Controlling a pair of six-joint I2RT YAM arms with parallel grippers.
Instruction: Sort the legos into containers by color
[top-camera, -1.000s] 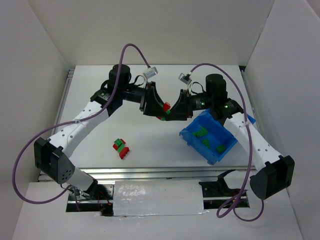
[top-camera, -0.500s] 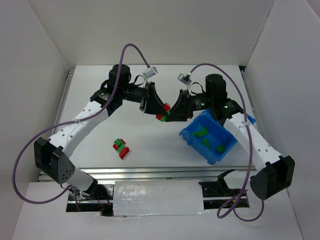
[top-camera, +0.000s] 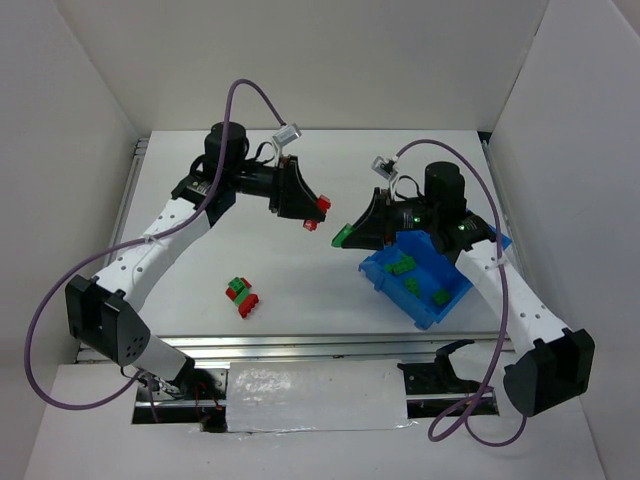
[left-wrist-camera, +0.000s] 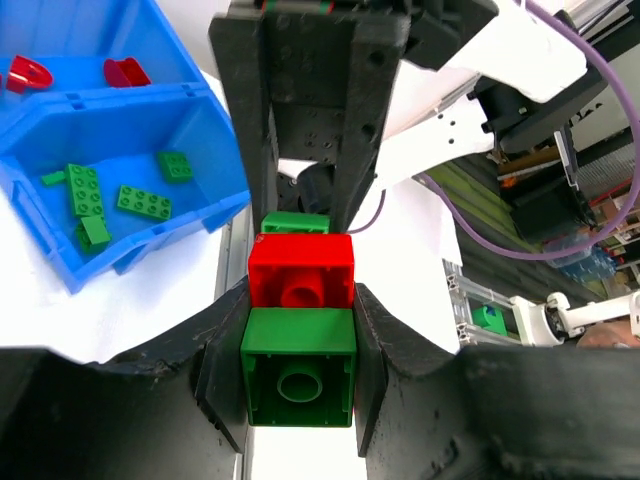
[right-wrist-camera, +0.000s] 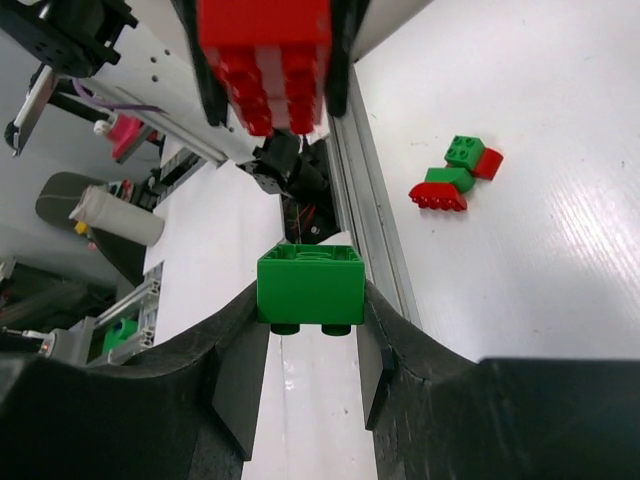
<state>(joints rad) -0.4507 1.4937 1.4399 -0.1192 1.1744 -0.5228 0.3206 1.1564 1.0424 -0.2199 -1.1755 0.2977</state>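
Left gripper (left-wrist-camera: 300, 340) is clamping red-green stack (left-wrist-camera: 301, 272); right gripper (right-wrist-camera: 310, 305) is clamping green brick (right-wrist-camera: 310, 282) near bin (top-camera: 428, 320); loads are hanging apart.

We find the bin (top-camera: 374, 273) at 4 o'clock from the centre of the table (top-camera: 300, 290), partly under the right arm (top-camera: 490, 270). Several bricks (top-camera: 401, 266) lie in its near compartment; the left wrist view shows two pieces (left-wrist-camera: 125, 71) in the other. A loose cluster (top-camera: 241, 297) sits at 7 o'clock, well apart from the bin. Mid-table, off the surface, the left gripper (top-camera: 316, 214) grips a stack (left-wrist-camera: 301, 272). The right gripper (top-camera: 343, 237), at its 4 o'clock and apart, grips one brick (right-wrist-camera: 310, 285).
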